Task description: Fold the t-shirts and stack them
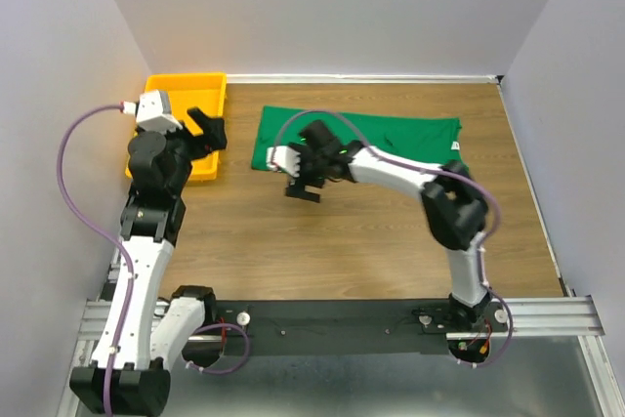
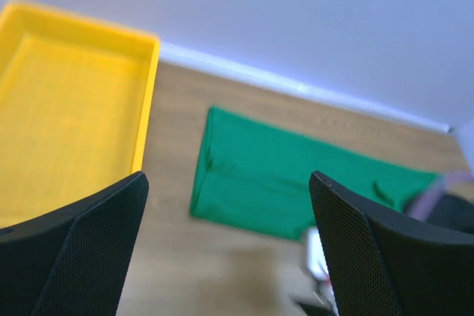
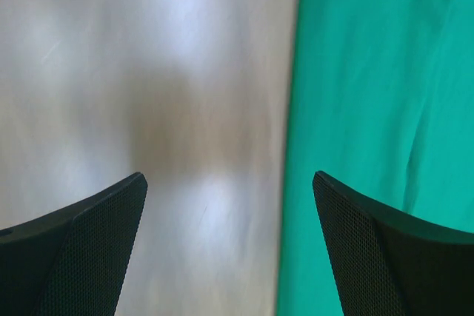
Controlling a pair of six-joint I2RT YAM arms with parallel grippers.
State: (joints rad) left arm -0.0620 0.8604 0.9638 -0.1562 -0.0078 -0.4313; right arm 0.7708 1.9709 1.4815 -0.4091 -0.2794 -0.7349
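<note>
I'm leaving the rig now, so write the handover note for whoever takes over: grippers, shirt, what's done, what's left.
Left gripper: open, holding nothing, raised beside the yellow bin.
Right gripper: open, holding nothing, over the table at the edge of the green t-shirt.
Shirt: lies flat on the table right of the bin, a long rectangle, apparently partly folded.
Done: it seems, the first folds.
Left: finish folding, then stack. No other shirt is in view.
</note>
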